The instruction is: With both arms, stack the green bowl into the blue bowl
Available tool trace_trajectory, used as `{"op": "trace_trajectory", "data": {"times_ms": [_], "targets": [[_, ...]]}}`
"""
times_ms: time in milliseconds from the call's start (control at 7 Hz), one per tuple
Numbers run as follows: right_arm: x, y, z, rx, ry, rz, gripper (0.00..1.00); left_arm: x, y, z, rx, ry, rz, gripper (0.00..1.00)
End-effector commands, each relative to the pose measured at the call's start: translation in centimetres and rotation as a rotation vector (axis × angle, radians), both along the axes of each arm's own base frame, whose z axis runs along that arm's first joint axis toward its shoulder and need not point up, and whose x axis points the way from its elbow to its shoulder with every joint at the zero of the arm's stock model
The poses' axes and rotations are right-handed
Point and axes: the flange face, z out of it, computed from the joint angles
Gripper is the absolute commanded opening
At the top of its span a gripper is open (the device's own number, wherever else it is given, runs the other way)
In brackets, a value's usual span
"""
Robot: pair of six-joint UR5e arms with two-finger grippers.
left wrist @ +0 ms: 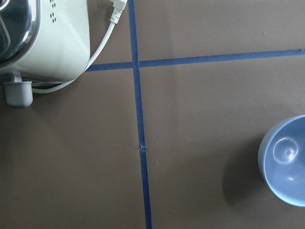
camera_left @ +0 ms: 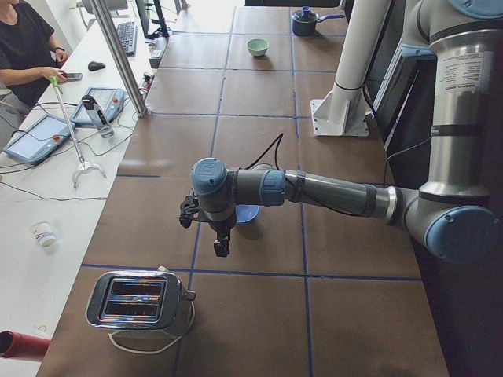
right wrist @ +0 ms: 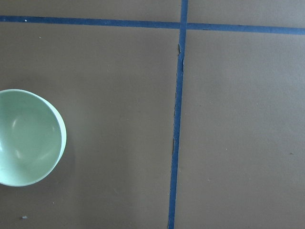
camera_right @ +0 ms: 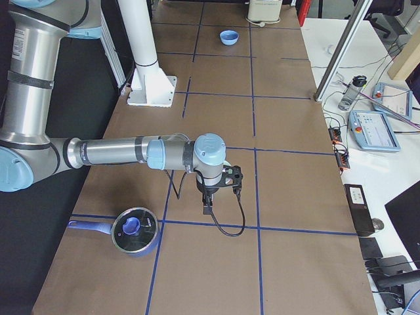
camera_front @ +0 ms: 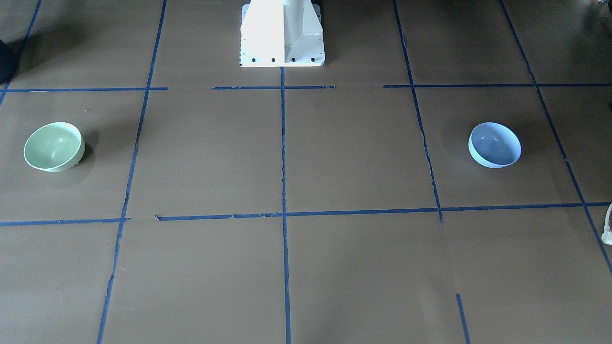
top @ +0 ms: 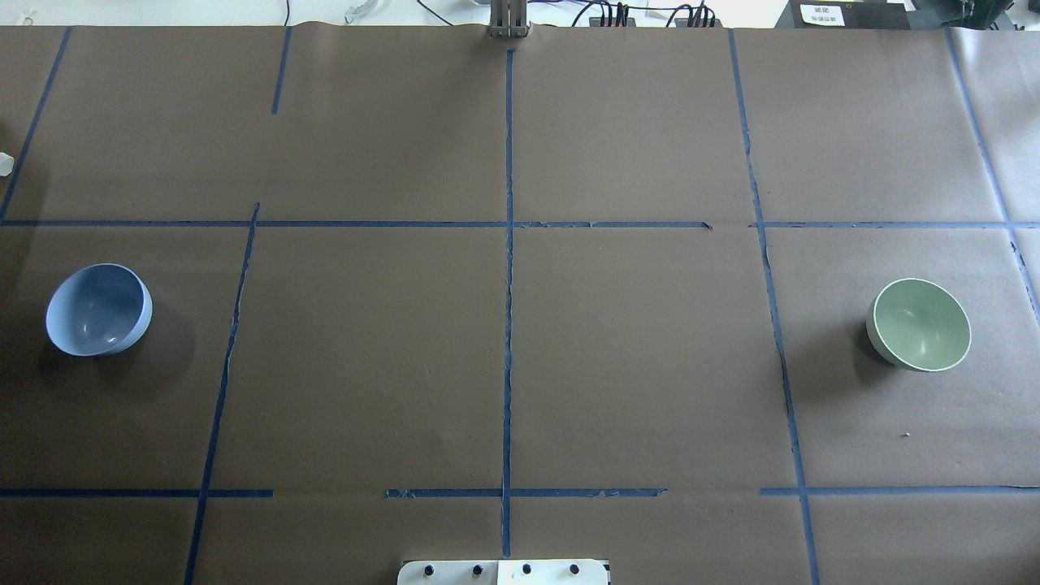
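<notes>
The green bowl (top: 919,324) stands upright on the table's right side; it also shows in the front view (camera_front: 54,146) and the right wrist view (right wrist: 26,137). The blue bowl (top: 99,309) stands upright on the far left side, also in the front view (camera_front: 494,144) and the left wrist view (left wrist: 286,162). My left gripper (camera_left: 222,247) hangs above the table beside the blue bowl (camera_left: 247,213). My right gripper (camera_right: 208,209) hangs above the green bowl's area. Both are open. Neither wrist view shows fingers.
A chrome and cream toaster (camera_left: 138,301) with its cord stands beyond the blue bowl at the left end. A blue pot with a glass lid (camera_right: 134,230) stands at the right end. The white pedestal base (camera_front: 282,33) is at the robot's edge.
</notes>
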Motion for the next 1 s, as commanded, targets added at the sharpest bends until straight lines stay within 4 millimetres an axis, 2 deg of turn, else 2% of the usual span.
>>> {"op": "trace_trajectory", "data": {"times_ms": [0, 286, 429, 857], "targets": [[-0.1, 0.0, 0.1, -0.003, -0.002, 0.0, 1.0, -0.1, 1.2, 0.3, 0.045, 0.002, 0.011, 1.0], [-0.1, 0.0, 0.2, -0.003, -0.002, 0.0, 1.0, -0.2, 1.4, 0.5, 0.04, -0.003, 0.006, 1.0], [-0.1, 0.1, 0.3, -0.007, -0.001, 0.0, 1.0, -0.1, 1.3, 1.4, 0.023, -0.005, 0.009, 1.0], [-0.6, 0.6, 0.7, -0.015, -0.069, -0.002, 1.0, -0.1, 1.4, 1.5, 0.028, -0.004, 0.014, 1.0]]}}
